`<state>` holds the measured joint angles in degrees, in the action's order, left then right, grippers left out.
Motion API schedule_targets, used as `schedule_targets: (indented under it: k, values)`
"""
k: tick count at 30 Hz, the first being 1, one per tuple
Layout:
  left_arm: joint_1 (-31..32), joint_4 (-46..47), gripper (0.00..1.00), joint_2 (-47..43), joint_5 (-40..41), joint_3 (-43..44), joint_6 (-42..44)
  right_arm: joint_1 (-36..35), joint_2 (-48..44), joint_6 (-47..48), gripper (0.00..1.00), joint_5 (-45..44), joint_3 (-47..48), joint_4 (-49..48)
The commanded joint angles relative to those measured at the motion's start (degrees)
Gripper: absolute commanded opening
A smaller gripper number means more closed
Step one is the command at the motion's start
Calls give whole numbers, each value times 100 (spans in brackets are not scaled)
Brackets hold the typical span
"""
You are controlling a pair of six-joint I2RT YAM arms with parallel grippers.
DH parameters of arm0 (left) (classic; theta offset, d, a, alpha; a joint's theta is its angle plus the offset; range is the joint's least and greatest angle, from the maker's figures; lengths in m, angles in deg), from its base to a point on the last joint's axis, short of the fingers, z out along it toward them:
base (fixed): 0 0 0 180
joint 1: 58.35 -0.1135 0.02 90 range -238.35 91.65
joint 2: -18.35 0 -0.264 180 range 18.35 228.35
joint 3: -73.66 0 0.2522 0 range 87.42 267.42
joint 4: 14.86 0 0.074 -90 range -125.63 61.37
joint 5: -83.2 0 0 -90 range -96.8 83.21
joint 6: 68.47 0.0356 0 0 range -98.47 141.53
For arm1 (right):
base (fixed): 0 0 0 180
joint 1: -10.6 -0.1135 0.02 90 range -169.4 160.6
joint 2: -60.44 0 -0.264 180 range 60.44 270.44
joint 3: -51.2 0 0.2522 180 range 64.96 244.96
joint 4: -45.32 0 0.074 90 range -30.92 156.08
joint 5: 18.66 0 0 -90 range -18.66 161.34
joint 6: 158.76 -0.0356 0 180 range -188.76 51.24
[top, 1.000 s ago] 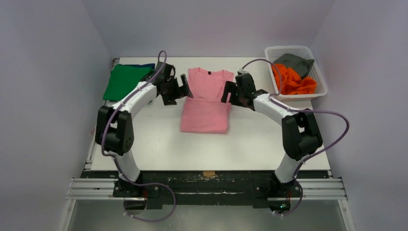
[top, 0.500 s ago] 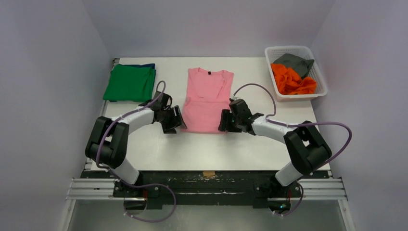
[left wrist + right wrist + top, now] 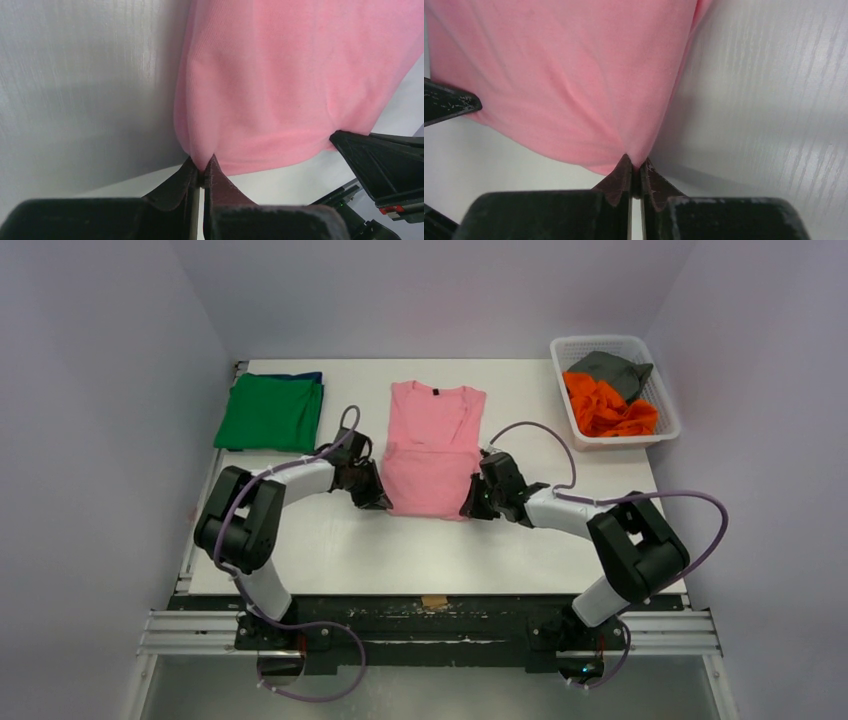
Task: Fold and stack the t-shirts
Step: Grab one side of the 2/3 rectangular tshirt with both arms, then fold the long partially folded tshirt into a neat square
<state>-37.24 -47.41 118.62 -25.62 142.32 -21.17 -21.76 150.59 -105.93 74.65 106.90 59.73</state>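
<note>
A light pink t-shirt (image 3: 432,445) lies flat mid-table, sides folded in, collar to the far side. My left gripper (image 3: 380,502) is shut on its near left corner, and the cloth (image 3: 260,85) bunches up between the closed jaws (image 3: 202,170). My right gripper (image 3: 468,508) pinches the near right corner the same way, with pink fabric (image 3: 574,75) drawn into the shut jaws (image 3: 636,167). A folded green t-shirt (image 3: 270,412) rests on a dark blue one (image 3: 300,377) at the far left. Orange (image 3: 605,408) and grey (image 3: 612,370) t-shirts lie crumpled in the basket.
The white mesh basket (image 3: 668,412) stands at the far right corner of the white table (image 3: 430,545). Purple cables loop off both arms. Pale walls enclose the table on three sides.
Both grippers came from the shirt's far part down to its near corners, lowered to the table and went from open to shut on the hem corners.
</note>
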Motion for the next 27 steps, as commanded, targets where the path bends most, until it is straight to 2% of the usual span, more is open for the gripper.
schedule_targets:
  k: [1,5,10,13,16,19,22,24,27]
  values:
    - [241,-211,0,-351,389,-499,32,-105,-256,-70,0,367,-279,337]
    - [682,-395,0,-1645,541,-1372,-264,-455,-1141,-80,0,866,-693,1095]
    - [1497,-1354,0,-3888,905,-2157,-821,-1146,-2686,-142,0,1284,-1035,2300]
    - [1737,-1909,0,-5118,884,-2234,-986,-1185,-3690,-188,0,1565,-1050,2671]
    - [1779,-2023,0,-5888,1015,-2101,-960,-1183,-4154,-199,0,1651,-783,2768]
    - [1774,-1840,0,-5881,1155,-1696,-770,-1131,-4030,-38,0,1099,-232,3028]
    - [1749,-1798,0,-5225,1502,-1048,-552,-861,-3700,105,0,685,201,2954]
    - [1602,-1821,0,-4695,1709,-615,-400,-534,-3509,218,0,708,381,2733]
    - [1094,-1613,0,-4002,1493,-118,-153,91,-3221,302,0,837,527,2363]
